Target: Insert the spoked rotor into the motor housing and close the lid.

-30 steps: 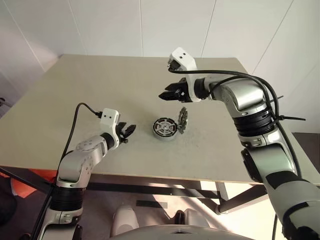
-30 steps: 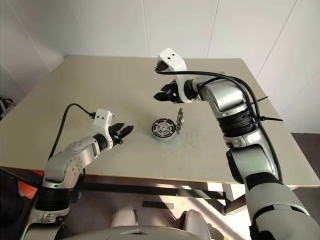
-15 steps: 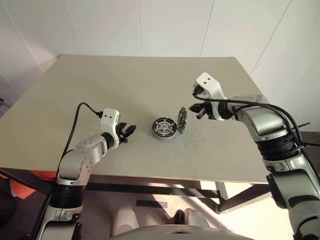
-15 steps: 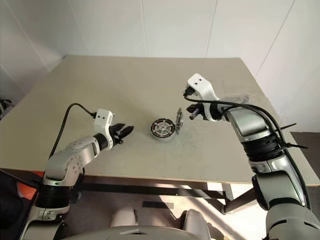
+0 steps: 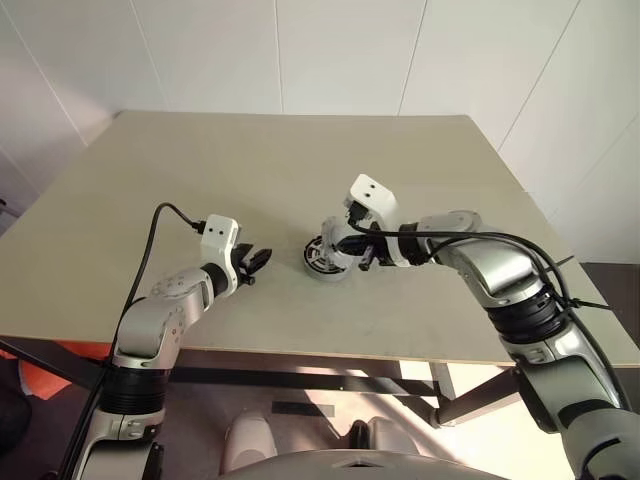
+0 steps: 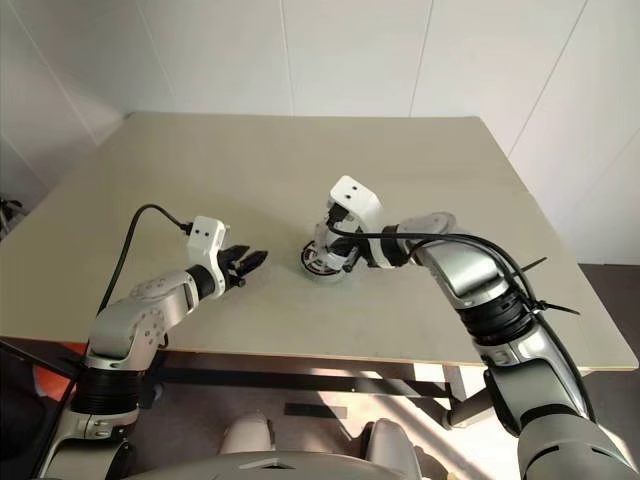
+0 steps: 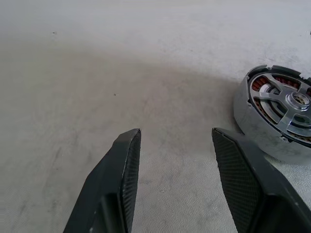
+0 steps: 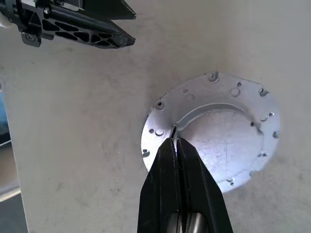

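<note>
The right tool [image 5: 352, 252], its arm reaching in from the right and angled down and leftward, has its two fingers [image 8: 177, 170] pressed together with the tips on the lid [image 8: 214, 128], which is beside the single motor housing [image 5: 328, 257] near the table's [image 5: 250, 160] centre. The left tool [image 5: 256, 265] hovers low over the table just left of the housing, pointing at it, fingers [image 7: 121, 170] spread and empty. The spoked rotor [image 7: 284, 99] sits inside the housing.
</note>
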